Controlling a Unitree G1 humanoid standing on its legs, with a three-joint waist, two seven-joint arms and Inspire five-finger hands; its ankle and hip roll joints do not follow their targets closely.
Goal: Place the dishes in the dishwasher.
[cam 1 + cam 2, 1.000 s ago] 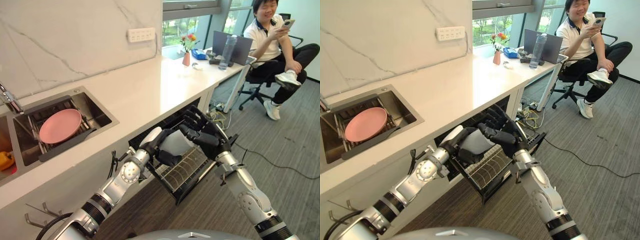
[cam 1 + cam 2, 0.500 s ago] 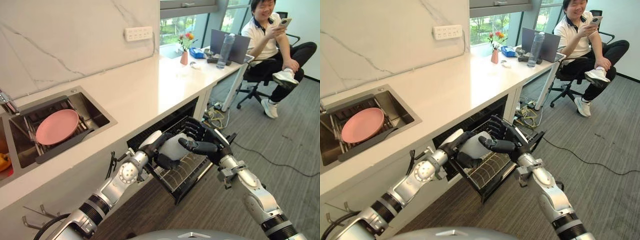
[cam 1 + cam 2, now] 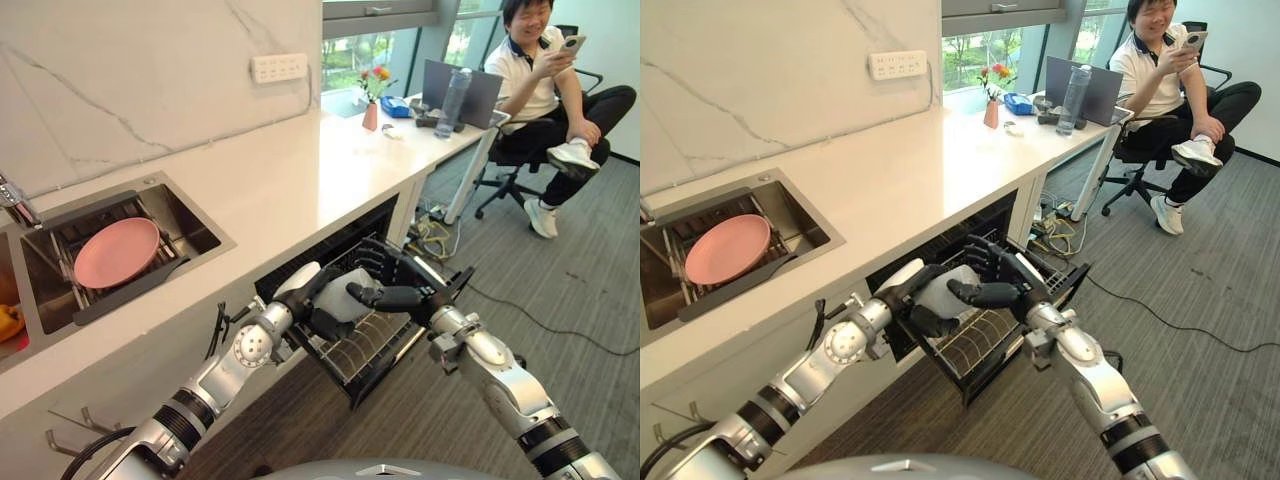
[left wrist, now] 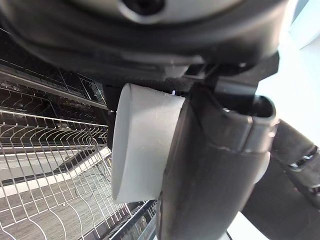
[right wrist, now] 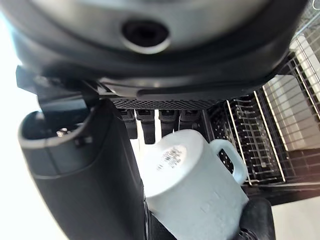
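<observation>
A pale grey mug (image 3: 345, 297) hangs above the pulled-out wire rack (image 3: 372, 347) of the dishwasher under the counter. My left hand (image 3: 318, 318) is shut on the mug from the left side, its thumb (image 4: 210, 175) lying along the mug's wall (image 4: 142, 145). My right hand (image 3: 412, 292) is open at the mug's right side, fingers spread behind it and thumb (image 5: 90, 170) reaching toward it. In the right wrist view the mug (image 5: 195, 190) shows its base and handle between thumb and fingers. A pink plate (image 3: 117, 252) lies in the sink (image 3: 195, 228).
A white counter (image 3: 280, 180) runs above the dishwasher. At its far end stand a flower vase (image 3: 371, 112), a bottle (image 3: 455, 100) and a laptop (image 3: 480, 95). A person (image 3: 545, 70) sits on an office chair beyond. Something yellow (image 3: 8, 320) lies in the sink's left basin.
My right hand has come down and closer to the mug, its thumb now reaching toward it. The left hand and mug have sunk slightly toward the rack.
</observation>
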